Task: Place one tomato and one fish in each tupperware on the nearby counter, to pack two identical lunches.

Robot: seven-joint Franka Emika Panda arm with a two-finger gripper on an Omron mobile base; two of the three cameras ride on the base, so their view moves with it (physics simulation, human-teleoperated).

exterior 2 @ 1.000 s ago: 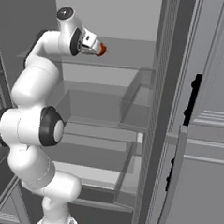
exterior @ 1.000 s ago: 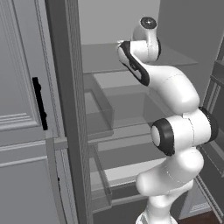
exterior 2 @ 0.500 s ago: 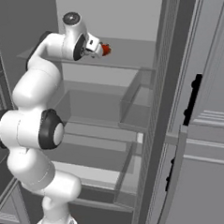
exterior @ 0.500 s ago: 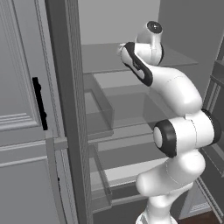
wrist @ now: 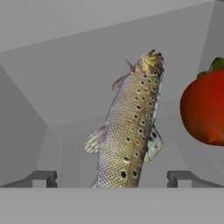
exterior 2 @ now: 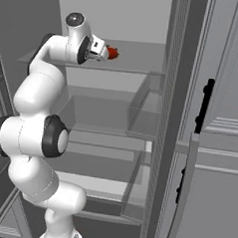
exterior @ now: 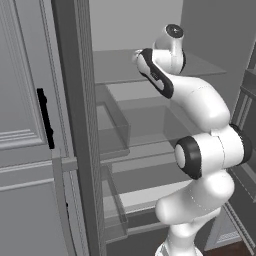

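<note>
Between open pincer (wrist: pixel 112 177) tips, fish (wrist: pixel 129 127), tomato (wrist: pixel 204 107) beside

Open grey fridge interior (exterior: pixel 135 30); glass shelves (exterior 2: pixel 104 152) stacked below its back wall; black-handled door (exterior 2: pixel 213 161) right of them.

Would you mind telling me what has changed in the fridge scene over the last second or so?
The arm has pushed its hand deeper over the top shelf, towards the fish. Its fingers stand open, with the fish lying between them in the hand view, not yet gripped. The tomato, the shelves and the open door stayed where they were, and the base did not move.
</note>
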